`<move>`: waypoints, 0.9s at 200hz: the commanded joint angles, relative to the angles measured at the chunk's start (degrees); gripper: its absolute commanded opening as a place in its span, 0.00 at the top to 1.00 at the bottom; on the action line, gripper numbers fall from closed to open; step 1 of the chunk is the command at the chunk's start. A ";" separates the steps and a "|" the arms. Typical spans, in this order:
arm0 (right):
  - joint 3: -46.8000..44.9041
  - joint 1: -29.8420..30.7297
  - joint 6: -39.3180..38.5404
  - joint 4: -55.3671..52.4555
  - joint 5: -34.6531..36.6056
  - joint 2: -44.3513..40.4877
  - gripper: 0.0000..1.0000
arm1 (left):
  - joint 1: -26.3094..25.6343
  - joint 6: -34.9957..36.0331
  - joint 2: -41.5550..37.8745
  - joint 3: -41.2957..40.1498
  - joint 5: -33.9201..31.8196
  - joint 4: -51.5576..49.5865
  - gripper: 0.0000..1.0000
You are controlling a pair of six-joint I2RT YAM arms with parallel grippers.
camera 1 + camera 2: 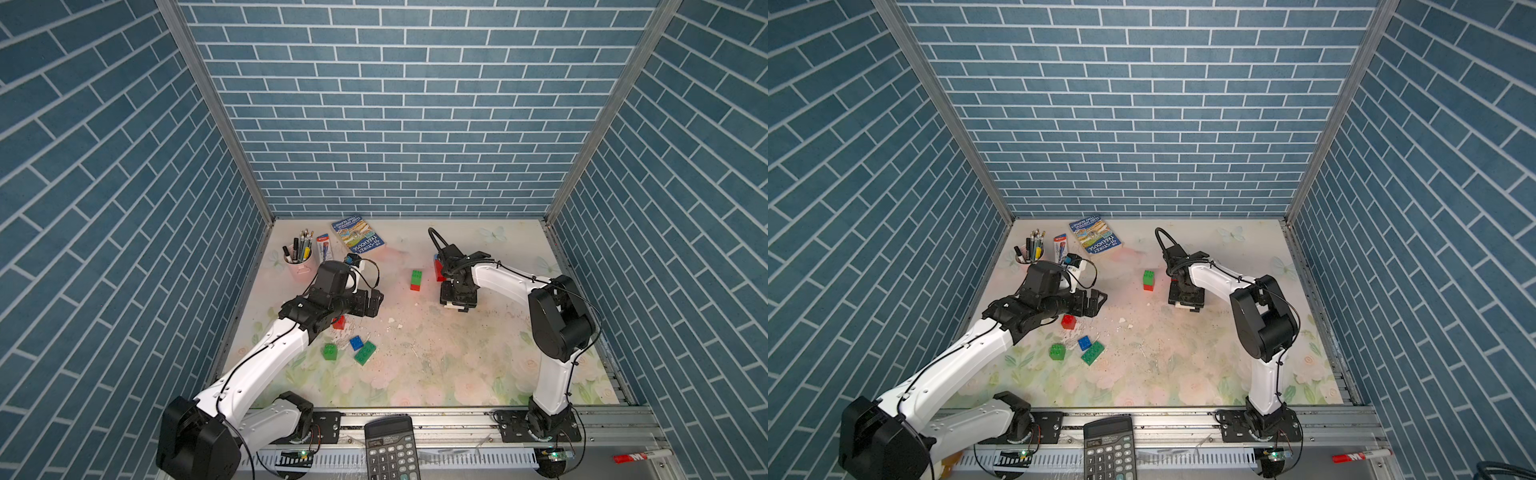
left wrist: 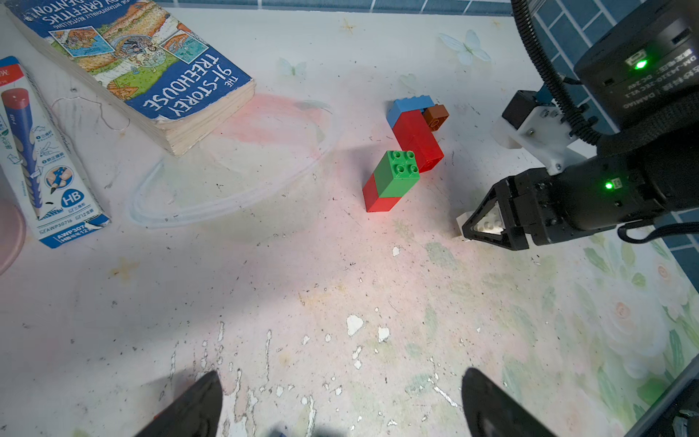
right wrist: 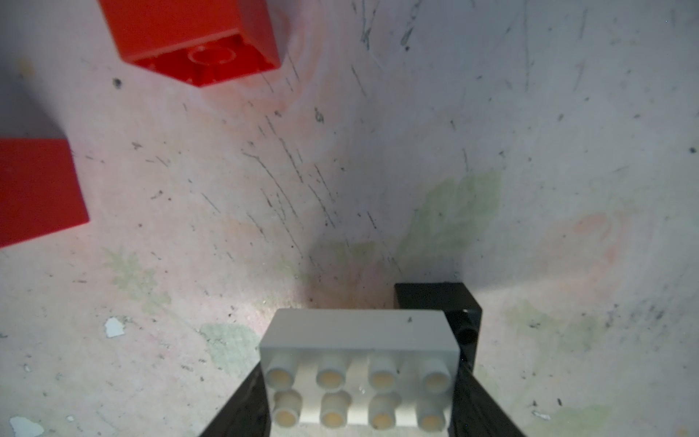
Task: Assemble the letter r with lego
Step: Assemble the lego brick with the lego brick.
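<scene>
Right now the right arm (image 1: 494,276) is bent down over the far middle of the surface (image 1: 457,374). Its jaws are clamped on the short ends of the white oblong brick (image 3: 359,363), whose studs face the wrist camera. That brick sits low at the surface; whether it touches cannot be told. A black brick (image 3: 446,306) stands right against its far corner. Just beside the arm, a red, light blue and brown assembly (image 2: 414,132) lies on its side. Near that stands the green-on-red stack (image 1: 416,279), upright and apart from both arms.

The left arm (image 1: 286,336) hangs with its jaws spread wide and empty, fingertips (image 2: 196,405) above bare surface. Near them lies a red square brick (image 1: 1068,321). Closer to the robot are a blue square brick (image 1: 356,342), a green oblong brick (image 1: 365,353) just beside it, and a green square brick (image 1: 330,351). A book (image 1: 358,235) and a cup of pens (image 1: 303,270) sit by the far left corner.
</scene>
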 commanded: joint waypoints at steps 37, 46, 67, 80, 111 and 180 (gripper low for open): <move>4.45 -0.29 2.53 -5.81 0.66 2.55 1.00 | 3.87 2.21 1.67 2.09 4.40 1.01 0.00; 5.54 -0.29 2.62 -6.23 0.80 2.18 1.00 | 4.29 2.45 1.95 2.21 4.90 1.24 0.01; 7.23 -0.29 3.19 -7.07 0.83 1.63 1.00 | 5.17 3.07 2.68 2.59 6.09 1.61 0.01; 7.86 -0.25 3.49 -7.16 0.82 1.37 1.00 | 5.78 3.45 3.13 2.87 7.04 1.89 0.00; 8.43 -0.14 3.85 -8.02 0.46 0.51 1.00 | 7.00 4.53 3.86 3.37 8.26 1.95 0.00; 24.28 0.81 0.40 -18.84 1.41 4.41 1.00 | 7.69 4.78 4.58 3.27 8.00 3.62 0.00</move>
